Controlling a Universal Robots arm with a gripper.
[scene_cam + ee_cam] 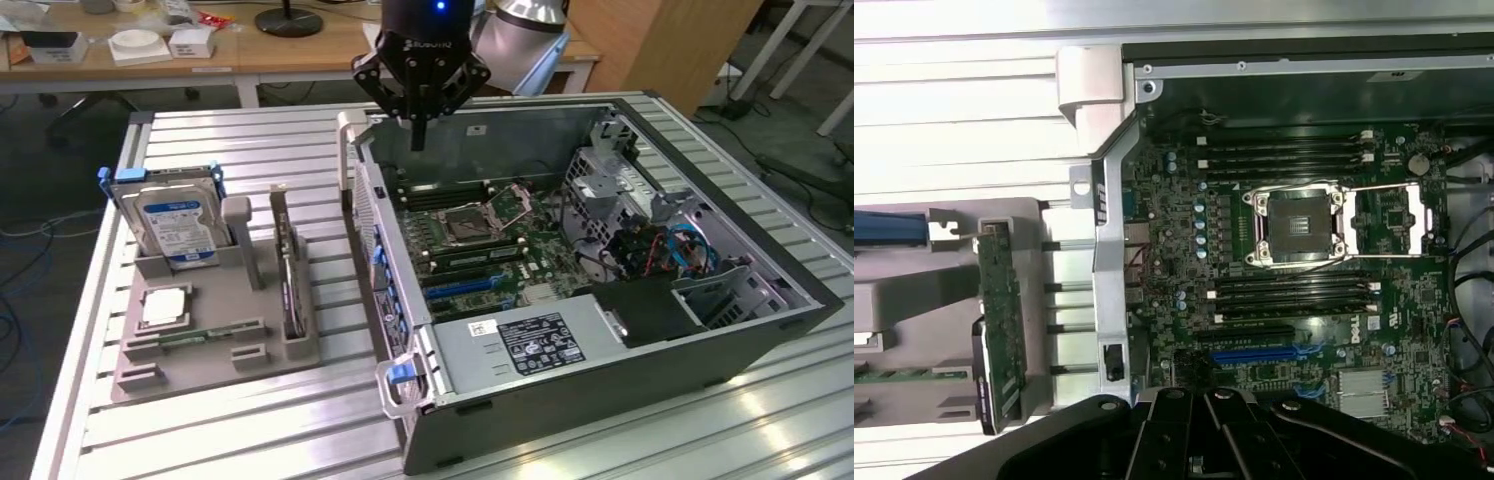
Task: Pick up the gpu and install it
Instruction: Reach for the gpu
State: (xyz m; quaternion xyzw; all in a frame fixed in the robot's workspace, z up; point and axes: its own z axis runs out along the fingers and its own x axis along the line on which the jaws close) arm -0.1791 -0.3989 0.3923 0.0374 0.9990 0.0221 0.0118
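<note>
Within grey holder, gpu on edge

dark gpu, green motherboard, blue-and-white label on silver hard drive, grey holder, ribbed silver table

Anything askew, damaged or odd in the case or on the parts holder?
Nothing looks damaged or spilled. One thing stands out: the CPU socket is empty, with its retaining frame swung open. The gpu stands on edge in the gray holder. The shut gripper hangs over the case, holding nothing.
</note>
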